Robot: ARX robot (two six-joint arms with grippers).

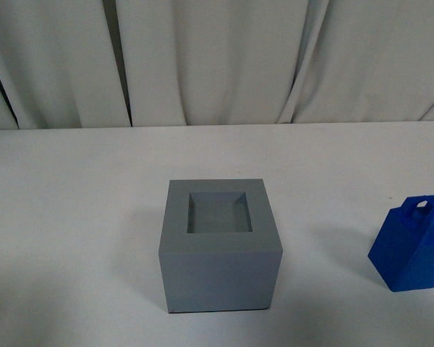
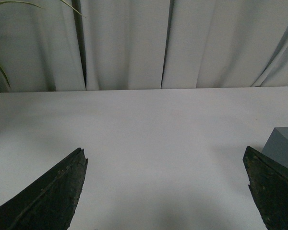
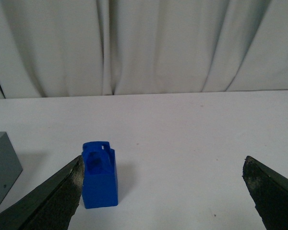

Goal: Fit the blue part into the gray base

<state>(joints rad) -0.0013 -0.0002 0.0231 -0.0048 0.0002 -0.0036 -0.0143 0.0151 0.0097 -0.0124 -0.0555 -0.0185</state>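
Note:
The gray base point(image 1: 219, 246) stands on the white table in the middle of the front view, its square recess facing up and empty. The blue part point(image 1: 414, 244) stands upright at the right edge, apart from the base, loop handle on top. No arm shows in the front view. In the right wrist view the blue part point(image 3: 100, 175) stands beyond one finger of my open, empty right gripper point(image 3: 163, 165), and a corner of the base point(image 3: 1, 165) shows. My left gripper point(image 2: 165, 155) is open and empty over bare table, a corner of the base point(image 2: 283, 146) beside one finger.
The white table point(image 1: 72, 217) runs back to pale curtains point(image 1: 217, 58). A green plant leaf point(image 2: 0, 69) shows at the edge of the left wrist view.

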